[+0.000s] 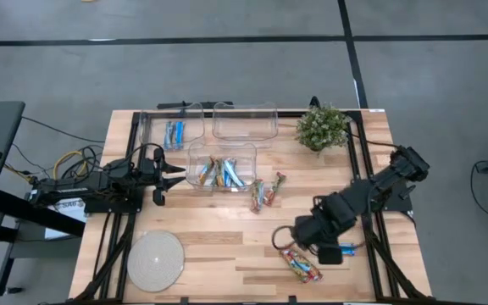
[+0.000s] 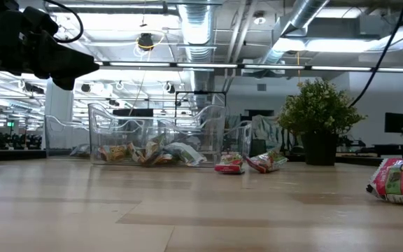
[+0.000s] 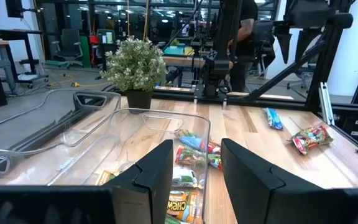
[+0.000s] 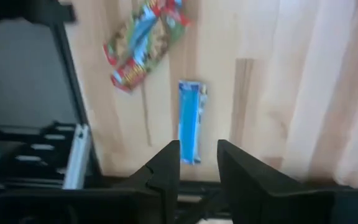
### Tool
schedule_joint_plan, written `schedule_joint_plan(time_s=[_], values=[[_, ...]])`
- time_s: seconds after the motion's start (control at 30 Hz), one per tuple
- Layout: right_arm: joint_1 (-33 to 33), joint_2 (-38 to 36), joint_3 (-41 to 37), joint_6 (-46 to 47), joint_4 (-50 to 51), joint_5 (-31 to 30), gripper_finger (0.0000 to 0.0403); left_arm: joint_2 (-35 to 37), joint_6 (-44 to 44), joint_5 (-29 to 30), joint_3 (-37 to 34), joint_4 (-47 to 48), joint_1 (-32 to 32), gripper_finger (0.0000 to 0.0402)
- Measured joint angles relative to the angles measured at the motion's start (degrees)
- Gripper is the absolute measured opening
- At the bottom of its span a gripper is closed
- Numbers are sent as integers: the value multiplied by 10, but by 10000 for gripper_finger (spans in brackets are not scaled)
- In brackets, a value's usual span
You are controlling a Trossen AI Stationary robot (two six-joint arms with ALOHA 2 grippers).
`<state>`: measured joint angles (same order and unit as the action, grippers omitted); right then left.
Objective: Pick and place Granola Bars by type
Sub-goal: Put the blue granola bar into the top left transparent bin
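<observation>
My left gripper stands open and level at the table's left, its fingers pointing at a clear bin that holds several granola bars. My right gripper hangs open, pointing down, above the table's near right part. Below it a bright blue bar lies flat on the wood, one end showing in the gap between the fingers. Two multicoloured bars lie flat beside the blue one. More multicoloured bars lie loose right of the bin. The far left bin holds blue bars.
A third clear bin stands at the far middle. A potted plant is at the far right and a round pale disc at the near left. Black frame rails run along the table's sides.
</observation>
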<state>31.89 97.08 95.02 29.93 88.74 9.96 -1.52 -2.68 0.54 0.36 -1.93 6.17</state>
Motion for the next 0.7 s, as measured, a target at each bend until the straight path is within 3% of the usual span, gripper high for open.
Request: schedule_joint_plan(time_s=[0.3,0.7], values=[[56,0,-19,29,12,-26,110,0,0,0,0,0,0,128],[83,-78,-228,100,-147,-13,236,0,0,1,0,0,0,128]])
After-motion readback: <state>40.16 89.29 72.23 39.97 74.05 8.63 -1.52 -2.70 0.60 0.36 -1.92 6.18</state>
